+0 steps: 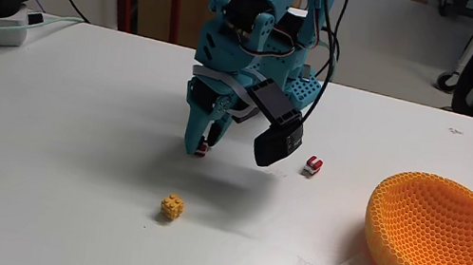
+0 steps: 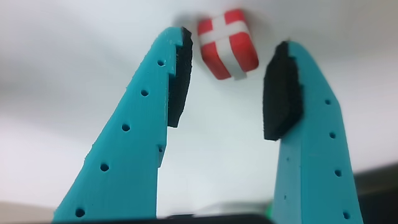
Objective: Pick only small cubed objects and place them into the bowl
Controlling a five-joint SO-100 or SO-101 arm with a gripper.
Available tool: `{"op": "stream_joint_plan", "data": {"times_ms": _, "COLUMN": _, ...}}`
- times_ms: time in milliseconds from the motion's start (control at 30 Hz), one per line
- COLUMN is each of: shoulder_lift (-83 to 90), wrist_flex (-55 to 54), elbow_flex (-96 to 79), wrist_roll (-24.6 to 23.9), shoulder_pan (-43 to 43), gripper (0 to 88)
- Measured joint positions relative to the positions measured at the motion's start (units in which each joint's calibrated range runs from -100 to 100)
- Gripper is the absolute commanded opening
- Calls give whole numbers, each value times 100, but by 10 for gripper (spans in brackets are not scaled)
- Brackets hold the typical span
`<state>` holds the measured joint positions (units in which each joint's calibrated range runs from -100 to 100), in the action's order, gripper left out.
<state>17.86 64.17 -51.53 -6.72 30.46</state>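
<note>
three small cubes sit on the white table [image 1: 38,167] as the teal gripper [image 1: 198,148] comes down over one of them, a red-and-white striped cube [image 2: 227,45] that in the wrist view lies just beyond the fingertips, between the two black pads [image 2: 180,81], with a gap visible on the right side and the left pad very close or touching. the jaws stand apart, holding nothing. the step in hand looks like the approach to a first pick; the next move probably calls for a slight reach forward, then closing squarely on the cube's flat sides. the cube has no long axis; in the wrist view it sits turned a little, its white cross facing the camera. a second striped cube [image 1: 312,165] and the yellow studded cube [image 1: 172,207] lie apart, and the orange bowl [image 1: 445,243] waits at the right of the fixed view.
</note>
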Motion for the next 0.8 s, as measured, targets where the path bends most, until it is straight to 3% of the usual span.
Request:
{"op": "stream_joint_plan", "data": {"times_ms": 233, "shoulder_lift": -148, "wrist_flex": -255, "elbow_flex": 10, "wrist_roll": 147, "shoulder_pan": 87, "gripper": 3}}
{"op": "stream_joint_plan", "data": {"times_ms": 500, "shoulder_lift": 334, "wrist_flex": 544, "elbow_flex": 631, "wrist_roll": 278, "shoulder_pan": 68, "gripper": 0}}
{"op": "stream_joint_plan", "data": {"times_ms": 633, "shoulder_lift": 1299, "wrist_flex": 1375, "elbow_flex": 1340, "wrist_roll": 303, "shoulder_pan": -783, "gripper": 0}}
{"op": "stream_joint_plan", "data": {"times_ms": 800, "shoulder_lift": 1653, "wrist_flex": 1819, "elbow_flex": 2345, "wrist_roll": 190, "shoulder_pan": -2776, "gripper": 0}}
